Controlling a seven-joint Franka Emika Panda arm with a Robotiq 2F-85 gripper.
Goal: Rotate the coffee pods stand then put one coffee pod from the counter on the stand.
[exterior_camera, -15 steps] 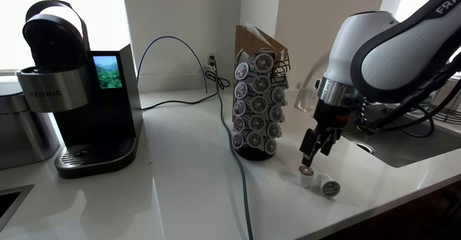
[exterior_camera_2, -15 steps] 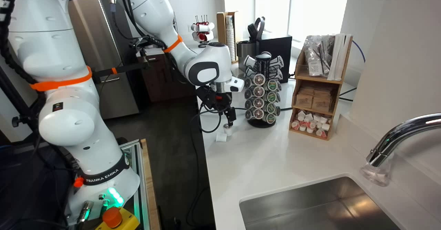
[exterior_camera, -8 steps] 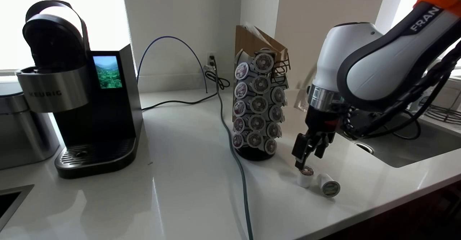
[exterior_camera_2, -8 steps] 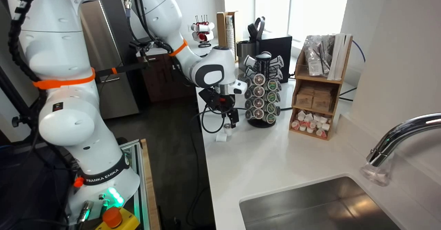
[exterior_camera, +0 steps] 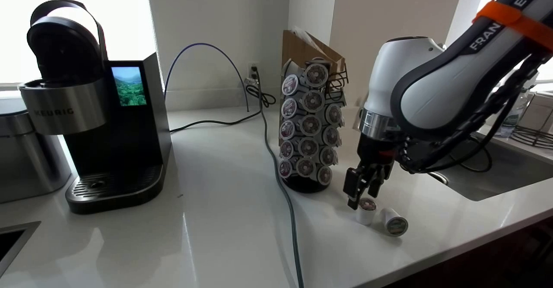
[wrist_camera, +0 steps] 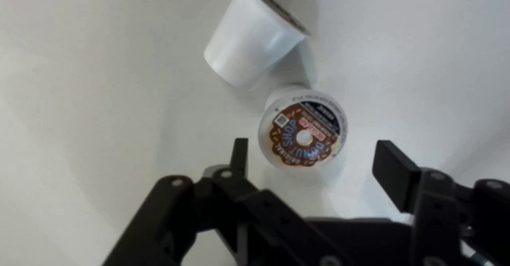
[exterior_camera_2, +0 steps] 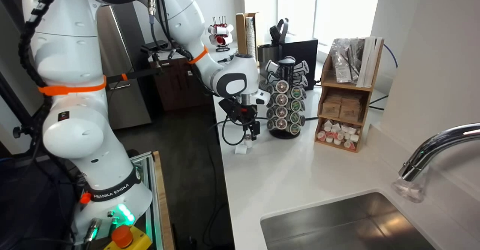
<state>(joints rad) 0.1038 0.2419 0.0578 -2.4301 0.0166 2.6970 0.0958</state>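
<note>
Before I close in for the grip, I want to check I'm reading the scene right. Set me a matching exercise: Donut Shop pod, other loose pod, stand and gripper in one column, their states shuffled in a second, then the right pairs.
Things:
1. Donut Shop pod
2. Other loose pod
3. Stand
4. Gripper

States:
A. lying on its side
B. open, holding nothing
C. upright, printed side up
D. loaded with many pods

Right pairs: 1-C, 2-A, 3-D, 4-B.
</note>
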